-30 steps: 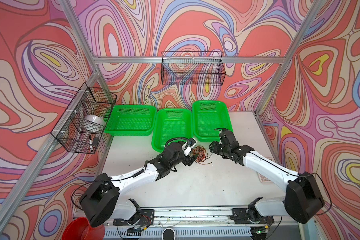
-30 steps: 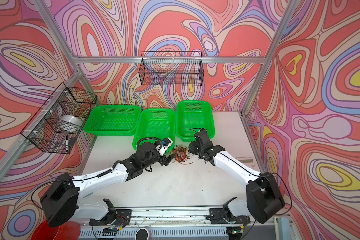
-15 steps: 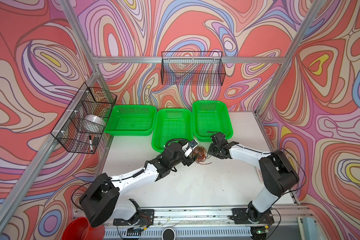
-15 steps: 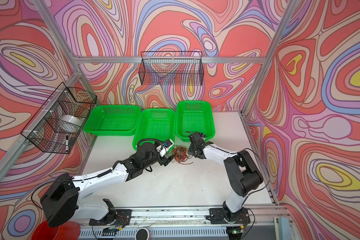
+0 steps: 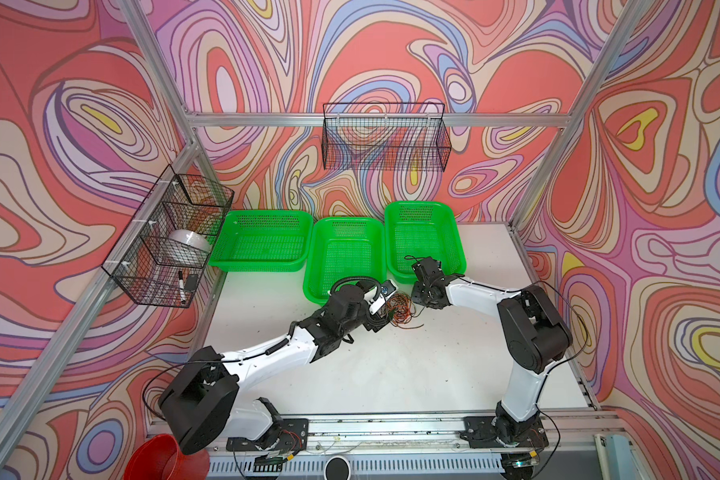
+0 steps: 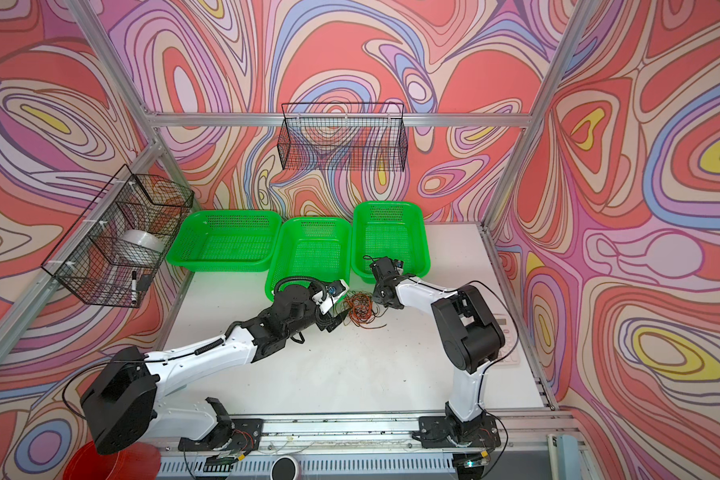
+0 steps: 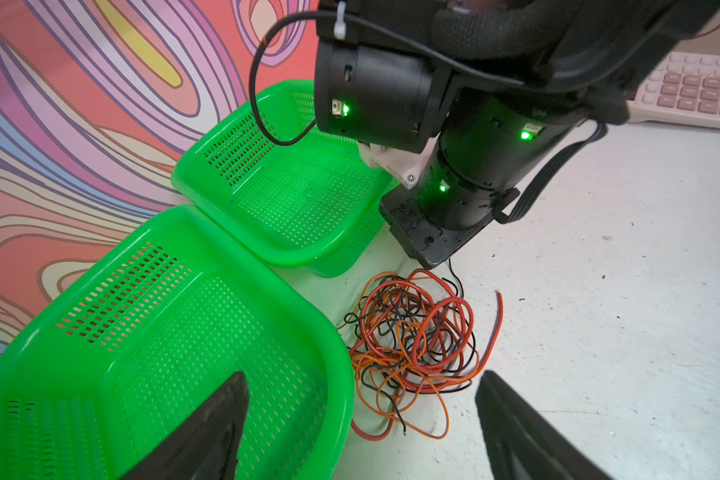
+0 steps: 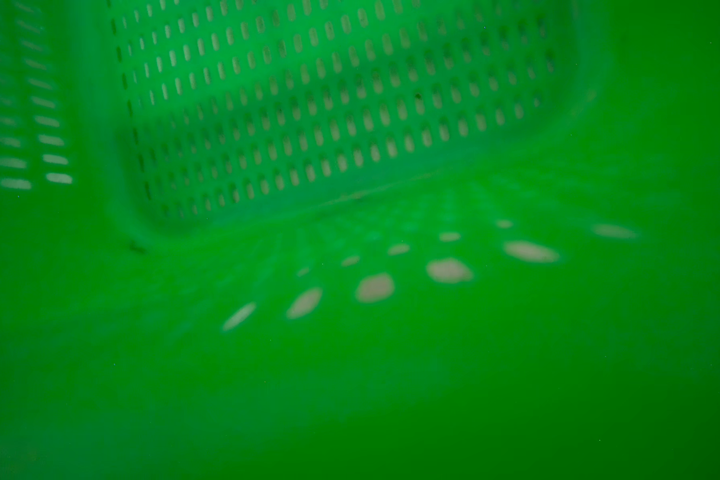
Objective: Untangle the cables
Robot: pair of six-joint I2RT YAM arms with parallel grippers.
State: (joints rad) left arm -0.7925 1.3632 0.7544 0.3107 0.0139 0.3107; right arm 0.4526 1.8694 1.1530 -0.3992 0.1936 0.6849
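the tangle of thin black, red and orange-brown cables (image 7: 412,345) lies on the white table (image 7: 599,332), just beside a corner of the middle green perforated plastic basket (image 7: 163,332). the left gripper (image 7: 362,386) stands wide open near it, holding nothing. the right gripper (image 7: 431,253) sits low at the tangle's other side (a black strand reaches up to it); whether it grips i cannot tell
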